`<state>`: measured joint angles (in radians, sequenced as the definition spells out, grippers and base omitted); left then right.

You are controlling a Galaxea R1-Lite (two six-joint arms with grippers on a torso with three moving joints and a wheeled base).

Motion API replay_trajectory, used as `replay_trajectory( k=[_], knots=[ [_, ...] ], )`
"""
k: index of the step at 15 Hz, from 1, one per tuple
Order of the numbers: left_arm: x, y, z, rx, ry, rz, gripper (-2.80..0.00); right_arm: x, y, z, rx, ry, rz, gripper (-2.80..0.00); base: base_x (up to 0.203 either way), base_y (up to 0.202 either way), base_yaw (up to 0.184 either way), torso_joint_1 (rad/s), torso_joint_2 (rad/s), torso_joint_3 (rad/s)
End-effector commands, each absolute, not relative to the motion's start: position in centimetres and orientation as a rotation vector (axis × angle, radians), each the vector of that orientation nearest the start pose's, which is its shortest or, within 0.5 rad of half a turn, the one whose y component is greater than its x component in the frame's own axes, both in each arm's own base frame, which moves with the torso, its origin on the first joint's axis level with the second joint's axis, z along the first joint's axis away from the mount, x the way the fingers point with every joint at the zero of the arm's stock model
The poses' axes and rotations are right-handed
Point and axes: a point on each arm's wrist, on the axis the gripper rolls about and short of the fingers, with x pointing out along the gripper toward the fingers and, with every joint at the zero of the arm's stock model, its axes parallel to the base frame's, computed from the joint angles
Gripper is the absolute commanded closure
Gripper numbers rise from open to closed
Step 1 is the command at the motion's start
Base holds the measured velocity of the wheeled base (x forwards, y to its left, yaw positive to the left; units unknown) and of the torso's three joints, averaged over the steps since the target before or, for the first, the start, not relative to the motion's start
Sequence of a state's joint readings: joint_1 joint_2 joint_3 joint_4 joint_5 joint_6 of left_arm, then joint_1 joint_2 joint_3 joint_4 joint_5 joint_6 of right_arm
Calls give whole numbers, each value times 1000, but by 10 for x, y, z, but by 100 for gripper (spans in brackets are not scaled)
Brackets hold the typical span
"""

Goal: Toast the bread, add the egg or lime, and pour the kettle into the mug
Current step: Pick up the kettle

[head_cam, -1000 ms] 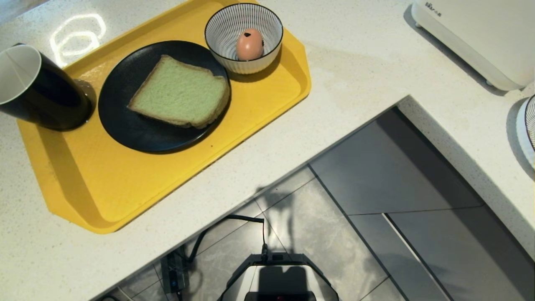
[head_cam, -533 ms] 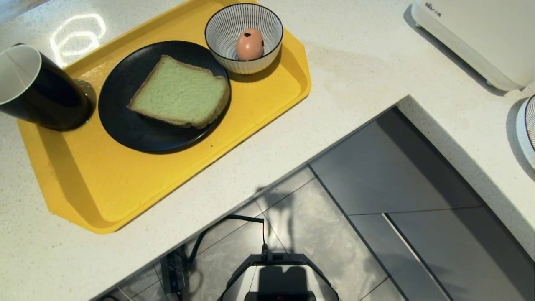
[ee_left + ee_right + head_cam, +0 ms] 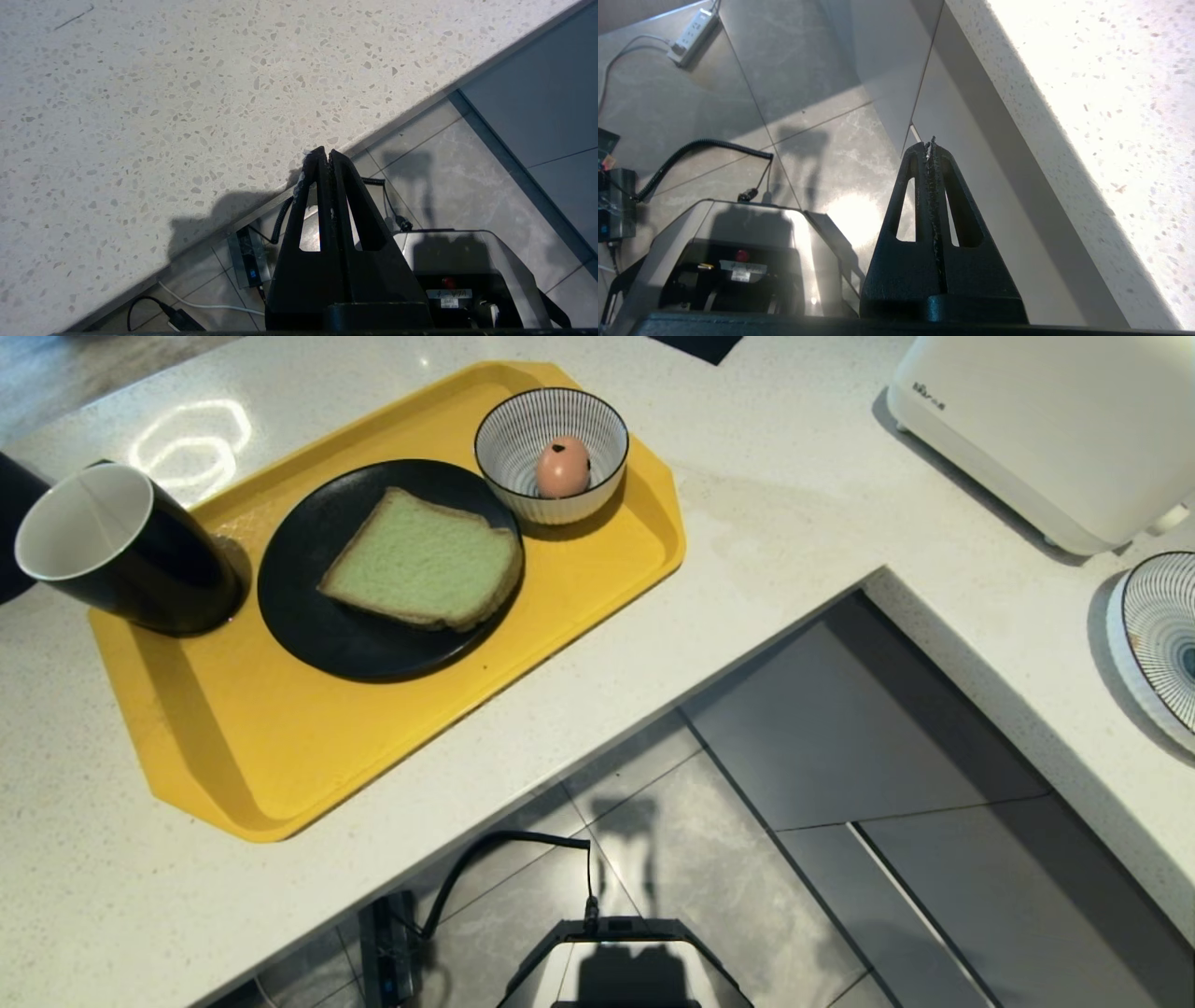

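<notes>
The bread (image 3: 420,560), pale green with a brown crust, lies flat on a black plate (image 3: 308,616) on a yellow tray (image 3: 280,747). Behind it, the pinkish egg (image 3: 562,467) rests in a striped bowl (image 3: 509,476). The black mug (image 3: 121,555), white inside, stands on the tray's left corner. A black sliver (image 3: 7,532) at the left edge may be the kettle. The lime is out of view. Neither gripper shows in the head view. My left gripper (image 3: 325,151) hangs shut and empty over the counter's edge. My right gripper (image 3: 931,142) hangs shut and empty beside the counter.
The speckled white counter (image 3: 794,523) bends in an L around a grey tiled floor corner. A white toaster (image 3: 1046,420) stands at the back right, with a striped plate (image 3: 1158,635) on the right arm of the counter. My base (image 3: 621,971) and cables are below.
The head camera has tipped, so the whole scene has slid down and slightly right, showing more of the far counter. The tray's things and both arms have kept still.
</notes>
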<state>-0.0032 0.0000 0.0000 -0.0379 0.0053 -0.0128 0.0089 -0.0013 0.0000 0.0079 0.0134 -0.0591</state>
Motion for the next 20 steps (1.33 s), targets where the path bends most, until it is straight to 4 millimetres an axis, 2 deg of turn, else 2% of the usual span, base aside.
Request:
replay_trajectory(
  k=[1,20],
  knots=[
    [-22,0,76,-14,-25,3,0,-23,0,74,-60,8,23,0,0,0,0,6,3,208],
    [-22,0,76,-20,-25,3,0,-23,0,75,-60,7,23,0,0,0,0,2,3,202]
  ],
)
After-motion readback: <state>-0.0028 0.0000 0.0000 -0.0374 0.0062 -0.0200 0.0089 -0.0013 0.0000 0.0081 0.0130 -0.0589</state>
